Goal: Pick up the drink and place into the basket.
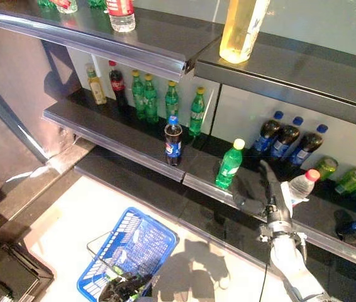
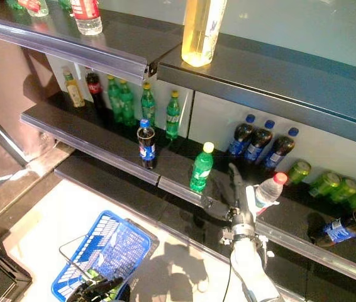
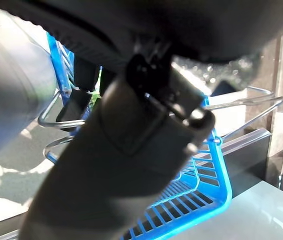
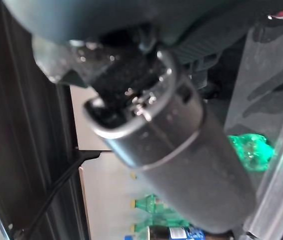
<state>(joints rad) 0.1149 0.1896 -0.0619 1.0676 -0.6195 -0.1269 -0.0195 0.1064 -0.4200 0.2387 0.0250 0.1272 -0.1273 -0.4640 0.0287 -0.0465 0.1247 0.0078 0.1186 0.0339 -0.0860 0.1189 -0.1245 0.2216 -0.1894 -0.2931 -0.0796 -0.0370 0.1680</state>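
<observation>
- Clear bottle (image 1: 302,186) with a pink cap sits upright on the low shelf (image 1: 329,242), touching the right hand (image 1: 272,200), whose straight, spread fingers have not closed on it
- Blue basket (image 1: 131,251) waits near left, apparently hung from the left hand (image 1: 124,288); grip unclear

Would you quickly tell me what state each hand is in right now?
Left hand: shut on the blue basket's handle.
Right hand: open beside the clear bottle, holding nothing.
</observation>
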